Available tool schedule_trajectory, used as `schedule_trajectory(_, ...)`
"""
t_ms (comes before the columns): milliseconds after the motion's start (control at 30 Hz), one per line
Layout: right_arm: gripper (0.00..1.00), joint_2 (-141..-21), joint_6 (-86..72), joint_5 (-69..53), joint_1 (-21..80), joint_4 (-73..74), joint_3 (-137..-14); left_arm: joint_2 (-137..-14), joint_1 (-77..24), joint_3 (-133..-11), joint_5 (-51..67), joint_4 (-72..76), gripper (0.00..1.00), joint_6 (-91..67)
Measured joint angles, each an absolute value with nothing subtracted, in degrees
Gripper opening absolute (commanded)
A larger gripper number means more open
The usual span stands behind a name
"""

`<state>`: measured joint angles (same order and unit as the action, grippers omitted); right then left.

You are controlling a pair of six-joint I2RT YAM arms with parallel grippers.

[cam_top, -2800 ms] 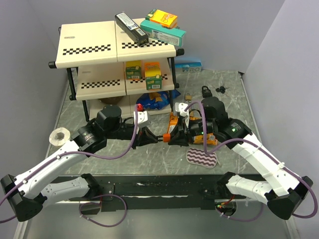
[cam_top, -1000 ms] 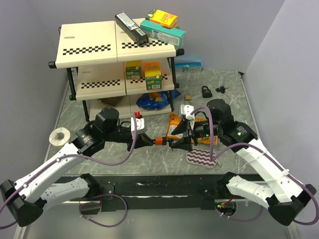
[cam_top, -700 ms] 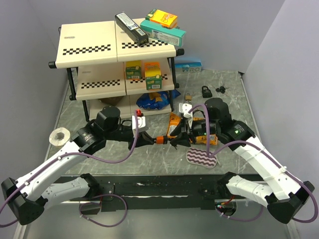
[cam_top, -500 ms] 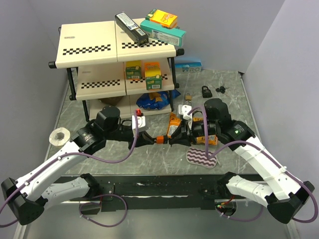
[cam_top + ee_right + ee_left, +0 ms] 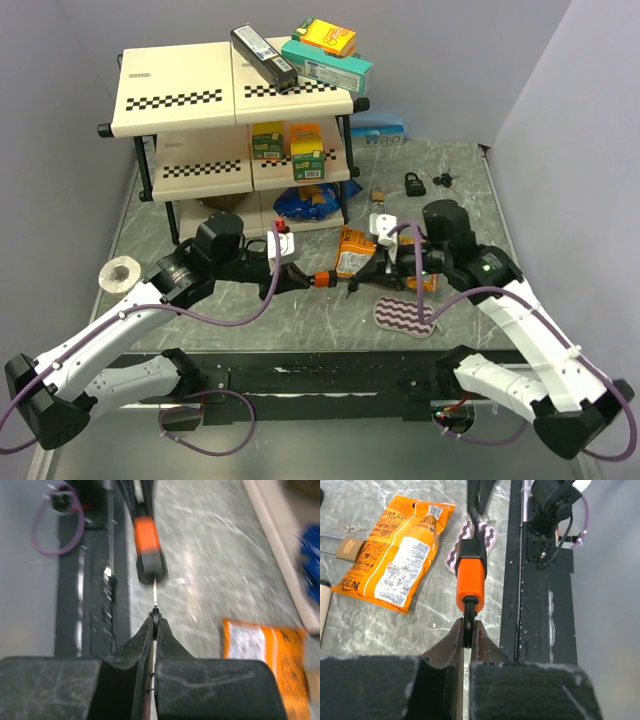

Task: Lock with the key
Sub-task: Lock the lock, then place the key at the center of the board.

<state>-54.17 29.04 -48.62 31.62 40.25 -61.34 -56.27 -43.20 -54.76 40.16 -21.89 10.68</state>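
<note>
An orange padlock [image 5: 323,279] with a black end hangs over the table's middle. My left gripper [image 5: 303,280] is shut on its black shackle [image 5: 469,625]; in the left wrist view the padlock body [image 5: 471,572] points away from my left gripper [image 5: 468,628]. From the right, my right gripper [image 5: 358,283] is shut on the small dark head of the key [image 5: 156,596]. The thin blade of the key runs from my right gripper [image 5: 157,618] up to the black end of the padlock [image 5: 149,545]. How deep the blade sits is hidden.
An orange snack bag [image 5: 355,250] lies just behind the lock and a striped pad [image 5: 405,317] in front of it. A three-tier shelf [image 5: 200,90] with boxes stands at the back left. A tape roll [image 5: 121,272] lies left; a black padlock [image 5: 412,182] and a brass one [image 5: 378,192] lie behind.
My right gripper's jaws have closed onto the key at the lock's end, and the right arm has drawn slightly to the right. The left gripper keeps its hold on the shackle.
</note>
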Motion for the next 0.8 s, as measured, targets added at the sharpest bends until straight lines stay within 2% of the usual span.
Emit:
schedule_trajectory(233, 0.0, -49.8, 36.7, -49.2, 18.6, 48.7, -60.7, -55.4, -42.9, -53.4, 38.9, -23.8, 0.01, 12.6)
schedule_trajectory(367, 0.0, -51.6, 39.0, -50.5, 6.3, 51.6, -60.7, -55.2, -42.9, -52.7, 37.8, -25.2, 0.01, 13.4)
schedule_trajectory(533, 0.0, -62.1, 39.7, -51.4, -9.9, 53.9, -64.4, -55.6, -42.8, -52.7, 35.7, -25.8, 0.01, 14.1)
schedule_trajectory(800, 0.0, -83.6, 35.3, -43.9, -23.1, 51.3, -75.6, -58.0, -40.0, -52.7, 33.1, -26.0, 0.01, 11.8)
